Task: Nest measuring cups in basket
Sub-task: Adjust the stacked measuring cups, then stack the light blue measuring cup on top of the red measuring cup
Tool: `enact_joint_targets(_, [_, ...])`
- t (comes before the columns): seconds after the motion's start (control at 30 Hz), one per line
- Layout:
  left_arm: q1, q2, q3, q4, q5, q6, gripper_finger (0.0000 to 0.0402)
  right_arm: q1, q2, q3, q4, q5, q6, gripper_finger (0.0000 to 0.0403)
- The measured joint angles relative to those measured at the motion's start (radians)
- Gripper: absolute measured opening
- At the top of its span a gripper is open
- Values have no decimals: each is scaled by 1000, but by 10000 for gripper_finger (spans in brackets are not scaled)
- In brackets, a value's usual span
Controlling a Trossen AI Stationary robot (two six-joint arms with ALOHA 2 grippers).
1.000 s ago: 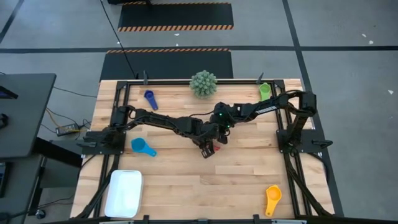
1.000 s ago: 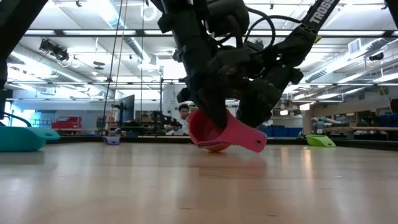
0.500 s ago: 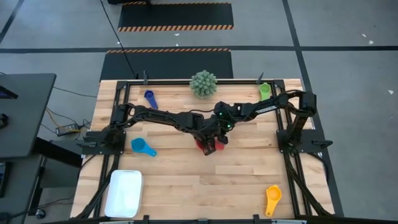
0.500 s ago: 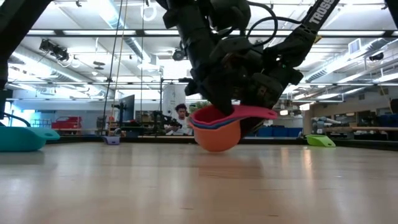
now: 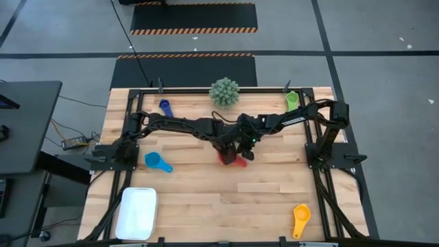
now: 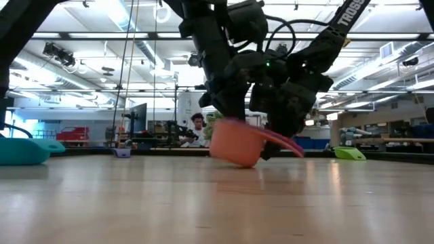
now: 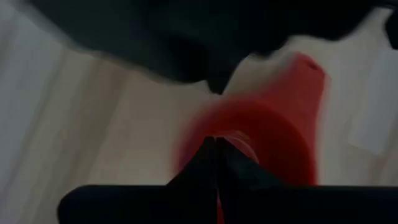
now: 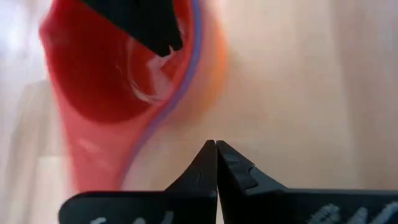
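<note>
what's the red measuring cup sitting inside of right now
The red cup sits nested in an orange cup, with a thin blue rim showing between them, likely a third cup. The left gripper's shut tip reaches into the red bowl. The blue cup's body is covered.

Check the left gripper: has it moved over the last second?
Yes. In the high view the left gripper has shifted up the picture, toward the spiky green plant, staying over the red cup.

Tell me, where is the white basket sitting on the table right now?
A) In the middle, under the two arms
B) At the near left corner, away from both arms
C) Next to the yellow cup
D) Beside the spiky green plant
B: the white basket lies alone at the table's near left corner, while both arms meet over the red cup mid-table.
</note>
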Motion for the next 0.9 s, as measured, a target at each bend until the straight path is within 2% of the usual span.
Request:
enact_joint_targets(0.17, [24, 10, 0, -13, 38, -14, 0, 1, -1, 1, -48, 16, -4, 0])
enact_joint_targets(0.43, [28, -9, 0, -13, -1, -21, 0, -6, -73, 2, -138, 160, -56, 0])
enact_joint_targets(0.63, [21, -94, 0, -88, -39, -77, 0, -19, -249, 2, -303, 256, -104, 0])
enact_joint_targets(0.77, [0, -173, 1, -234, -118, -166, 0, -12, -408, 1, -428, 326, -117, 0])
enact_joint_targets(0.9, [-32, -258, 2, -358, -138, -288, 0, 10, -558, 1, -533, 391, -70, 0])
